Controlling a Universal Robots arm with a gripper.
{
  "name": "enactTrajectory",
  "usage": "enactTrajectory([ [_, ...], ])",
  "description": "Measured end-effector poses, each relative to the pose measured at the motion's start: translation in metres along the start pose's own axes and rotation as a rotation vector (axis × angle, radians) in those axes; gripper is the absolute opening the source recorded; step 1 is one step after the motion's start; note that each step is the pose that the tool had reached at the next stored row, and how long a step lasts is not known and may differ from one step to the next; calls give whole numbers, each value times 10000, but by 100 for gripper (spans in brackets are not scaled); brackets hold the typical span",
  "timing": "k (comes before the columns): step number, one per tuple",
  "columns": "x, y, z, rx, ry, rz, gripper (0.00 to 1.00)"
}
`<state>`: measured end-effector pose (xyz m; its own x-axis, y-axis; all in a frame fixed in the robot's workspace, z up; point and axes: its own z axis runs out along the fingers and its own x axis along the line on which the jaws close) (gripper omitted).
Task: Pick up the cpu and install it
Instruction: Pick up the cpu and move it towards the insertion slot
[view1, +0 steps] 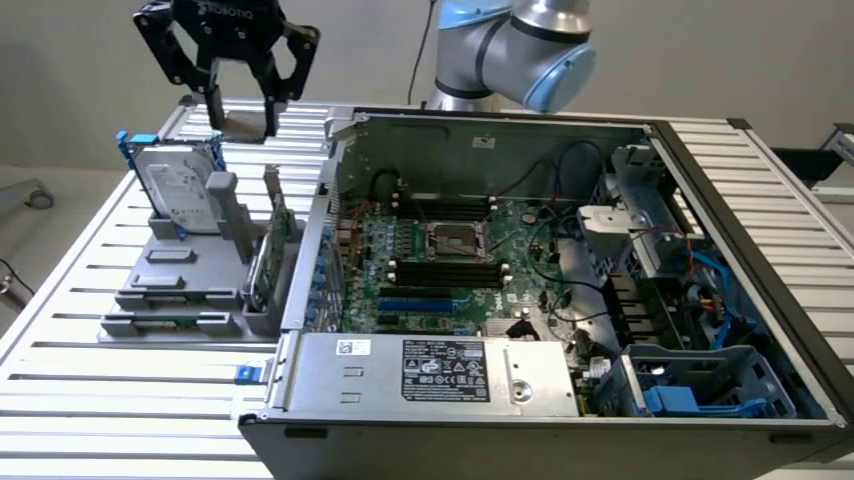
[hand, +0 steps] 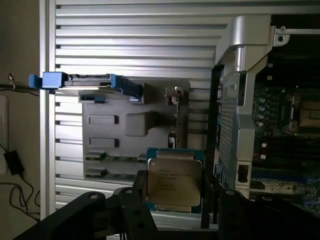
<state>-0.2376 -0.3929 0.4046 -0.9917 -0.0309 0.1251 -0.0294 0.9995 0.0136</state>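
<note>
My gripper (view1: 243, 118) hangs high above the grey parts holder (view1: 187, 290), at the exterior view's upper left, and is shut on the cpu (view1: 243, 125). In the wrist view the cpu (hand: 174, 181) is a small square chip with a pale silvery top and green edge, clamped between the black fingers (hand: 141, 200). The open computer case (view1: 534, 270) lies to the exterior view's right, its motherboard socket (view1: 454, 238) bare in the middle. The same socket (hand: 307, 111) sits at the wrist picture's far side.
A silver hard drive in a blue bracket (view1: 180, 185) stands upright in the holder, with memory sticks (view1: 274, 260) beside it. The case wall (view1: 327, 200) rises between holder and motherboard. A power supply (view1: 427, 370) fills the case's near end. Everything rests on a slatted aluminium table (view1: 80, 300).
</note>
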Motion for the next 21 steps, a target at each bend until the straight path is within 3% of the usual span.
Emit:
enactTrajectory([
  [14, -627, -26, -120, -11, 383, 4, 54],
  [21, -942, -37, -161, -18, 481, 4, 54],
])
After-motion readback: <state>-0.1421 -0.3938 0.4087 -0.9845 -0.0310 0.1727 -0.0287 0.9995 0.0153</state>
